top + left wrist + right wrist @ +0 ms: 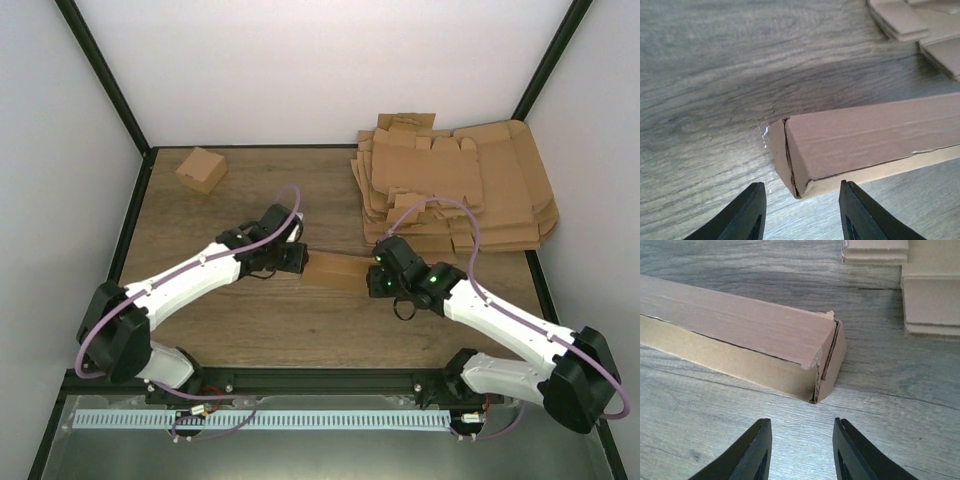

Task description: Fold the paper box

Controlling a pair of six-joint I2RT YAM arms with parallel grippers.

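The paper box [337, 269] is a small closed brown cardboard box lying on the table between my two grippers. In the left wrist view its left end [805, 150] lies just ahead of my open left gripper [801, 212], not touched. In the right wrist view its right end [820, 365] lies just ahead of my open right gripper [801, 450], also apart. In the top view my left gripper [296, 257] is at the box's left end and my right gripper [376, 272] at its right end.
A stack of flat brown cardboard blanks [460, 185] lies at the back right, close behind the right arm; it also shows in the right wrist view [930, 295]. Another small folded brown box [201, 169] stands at the back left.
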